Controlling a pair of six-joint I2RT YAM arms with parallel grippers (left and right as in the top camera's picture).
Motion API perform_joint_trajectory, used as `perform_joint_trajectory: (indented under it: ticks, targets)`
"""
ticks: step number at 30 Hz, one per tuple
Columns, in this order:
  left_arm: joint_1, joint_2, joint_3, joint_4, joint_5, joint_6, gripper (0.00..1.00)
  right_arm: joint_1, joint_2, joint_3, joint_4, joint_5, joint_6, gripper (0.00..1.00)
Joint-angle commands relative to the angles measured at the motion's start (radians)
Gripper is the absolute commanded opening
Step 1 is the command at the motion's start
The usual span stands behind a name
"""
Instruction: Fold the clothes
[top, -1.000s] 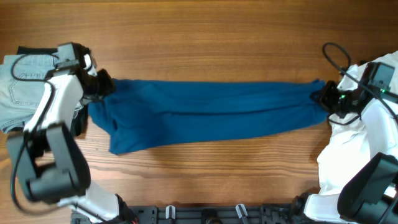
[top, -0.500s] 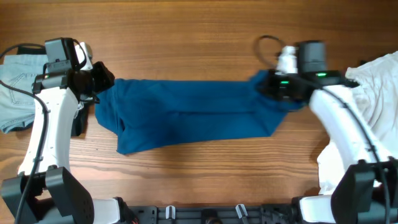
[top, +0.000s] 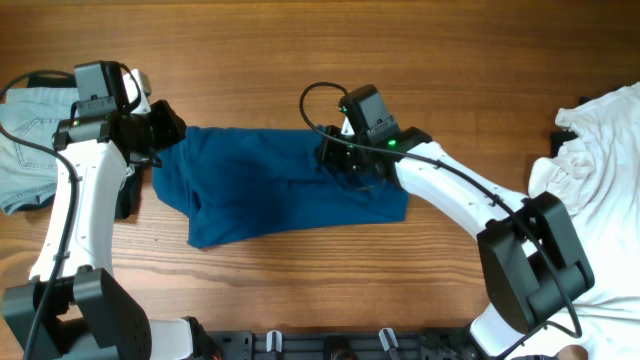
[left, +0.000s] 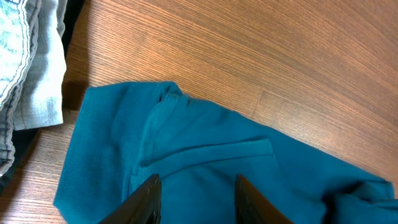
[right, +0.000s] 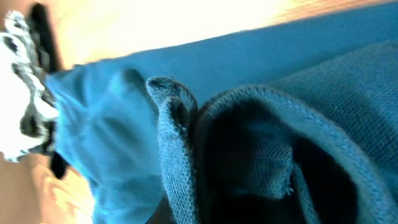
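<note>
Blue shirt (top: 260, 185): lies on the wooden table (top: 300, 60), left of the centre, long axis running left to right. Nearer the left edge than the right, about midway between far and near edges.
Shirt, shape: right end is turned back over the middle, so the cloth is doubled there. The near left corner sags toward the near edge. Long creases run along its length.
Shirt, left wrist view: flat on the wood (left: 205, 168), with a raised seam fold near its far edge.
Right gripper (top: 340, 160): sits on the doubled right end, at the shirt's far side. Cloth is bunched against it.
Right gripper, state: clamped on the shirt. In the right wrist view a ribbed hem (right: 177, 143) hangs just in front of the lens. The fingers themselves are hidden by cloth.
Left gripper (top: 168, 127): at the shirt's far left corner, held well above the cloth.
Left gripper, state: the two fingertips (left: 148, 198) stand a little apart with nothing between them.
Pale denim (top: 25, 135): heaped at the left edge, just beside the shirt's left end.
White garment (top: 590, 170): crumpled at the right edge, well apart from the shirt.
</note>
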Motion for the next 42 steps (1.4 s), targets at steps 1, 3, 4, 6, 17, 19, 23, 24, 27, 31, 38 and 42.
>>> perform_joint_trajectory:
  ticks: [1,3,4,6,17,19,23,24,27,31,38,42]
  targets:
    - [-0.002,-0.013,0.000,0.001,0.016,0.009,0.39,0.013,0.009,0.019,0.026,-0.030,0.047,0.44]
    - [-0.002,-0.013,-0.001,-0.001,0.016,0.009,0.39,-0.003,0.002,0.019,-0.009,-0.031,0.013,0.52]
    - [-0.002,-0.013,-0.001,-0.002,0.016,0.009,0.39,-0.022,-0.007,0.019,-0.030,-0.032,0.001,0.52]
    - [-0.002,-0.013,-0.001,-0.003,0.016,0.010,0.39,-0.071,-0.042,0.019,-0.080,-0.064,-0.063,0.51]
    - [-0.002,-0.013,-0.001,-0.001,0.015,0.010,0.40,-0.086,-0.078,0.018,-0.439,0.026,-0.184,0.72]
    - [-0.002,-0.013,-0.001,-0.003,0.015,0.010,0.40,-0.069,-0.078,0.018,-0.455,0.060,-0.191,0.71]
    - [-0.002,-0.013,-0.001,-0.005,0.015,0.010,0.40,-0.069,-0.085,0.018,-0.454,0.122,-0.215,0.54]
    - [-0.002,-0.013,-0.001,-0.003,0.015,0.010,0.40,-0.069,-0.085,0.018,-0.457,0.120,-0.215,0.53]
    - [-0.002,-0.013,-0.001,0.002,0.015,0.010,0.40,-0.048,-0.077,0.018,-0.451,0.140,-0.192,0.41]
    - [-0.002,-0.013,-0.001,0.002,0.015,0.009,0.40,-0.029,-0.074,0.019,-0.401,0.174,-0.159,0.04]
    - [-0.002,-0.013,-0.001,0.004,0.015,0.010,0.40,0.036,-0.127,0.045,-0.396,-0.231,-0.211,0.04]
    - [-0.002,-0.013,-0.001,0.011,0.015,0.010,0.41,0.158,-0.127,0.045,-0.384,-0.240,-0.184,0.04]
